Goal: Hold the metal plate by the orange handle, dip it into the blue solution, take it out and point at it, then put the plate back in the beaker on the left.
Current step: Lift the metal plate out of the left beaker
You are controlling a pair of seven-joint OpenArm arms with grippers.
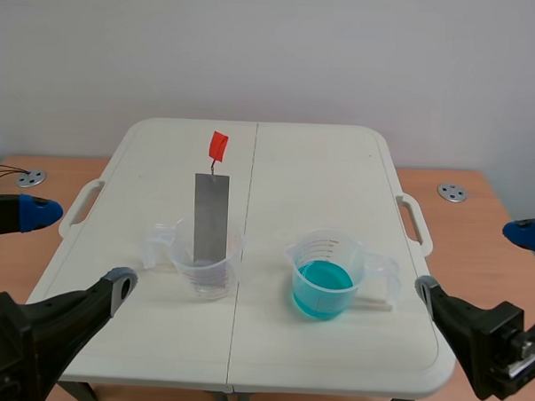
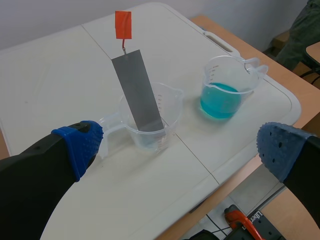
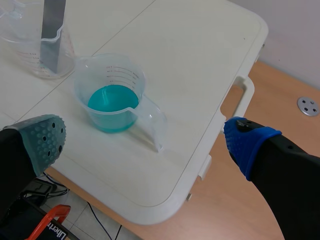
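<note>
A grey metal plate (image 1: 211,218) leans upright in the clear beaker (image 1: 207,267) left of the table's middle. Its orange handle (image 1: 218,146) sticks up on a thin wire. To the right stands a second beaker with blue solution (image 1: 324,278). My left gripper (image 1: 74,250) hangs open at the table's near left edge, short of the plate (image 2: 137,90) and its beaker (image 2: 167,107). My right gripper (image 1: 476,261) is open off the near right corner, with the blue beaker (image 3: 112,95) ahead of its fingers. Neither gripper touches anything.
Both beakers stand on a white folding table (image 1: 322,167) with side handles, set on a wooden surface. Round metal discs (image 1: 452,192) (image 1: 30,178) lie on the wood at both sides.
</note>
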